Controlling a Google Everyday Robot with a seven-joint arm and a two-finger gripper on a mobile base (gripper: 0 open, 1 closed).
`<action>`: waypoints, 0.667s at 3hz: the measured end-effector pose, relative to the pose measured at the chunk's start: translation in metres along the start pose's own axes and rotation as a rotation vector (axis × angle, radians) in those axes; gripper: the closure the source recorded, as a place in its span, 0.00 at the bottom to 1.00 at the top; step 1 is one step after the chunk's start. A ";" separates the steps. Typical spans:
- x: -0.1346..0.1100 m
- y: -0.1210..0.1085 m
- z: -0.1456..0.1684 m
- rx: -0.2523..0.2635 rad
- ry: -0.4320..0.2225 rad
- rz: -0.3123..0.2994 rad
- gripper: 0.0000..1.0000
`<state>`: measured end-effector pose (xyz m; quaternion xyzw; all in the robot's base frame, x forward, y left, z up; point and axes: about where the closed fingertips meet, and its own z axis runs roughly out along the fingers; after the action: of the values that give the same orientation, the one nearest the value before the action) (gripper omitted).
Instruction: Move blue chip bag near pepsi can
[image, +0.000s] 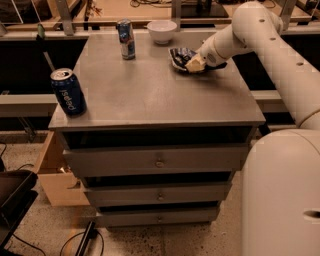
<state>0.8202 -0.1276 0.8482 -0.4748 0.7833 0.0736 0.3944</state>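
The blue chip bag (180, 55) lies crinkled at the back right of the grey cabinet top (155, 95). My gripper (194, 64) comes in from the right and sits on the bag's middle, its pale fingers (192, 65) pinched together on the bag. The pepsi can (68, 92) stands upright at the front left corner of the top, far from the bag.
A slimmer blue-and-silver can (126, 39) stands at the back, left of a white bowl (162, 31). The cabinet has drawers (159, 161) below. A cardboard box (52, 175) sits on the floor at left. My white arm (280, 55) spans the right side.
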 end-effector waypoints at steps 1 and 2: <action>0.000 0.000 0.000 0.000 0.000 0.000 1.00; -0.005 -0.037 -0.035 0.148 0.126 -0.022 1.00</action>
<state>0.8318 -0.1608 0.8852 -0.4567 0.8045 -0.0190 0.3794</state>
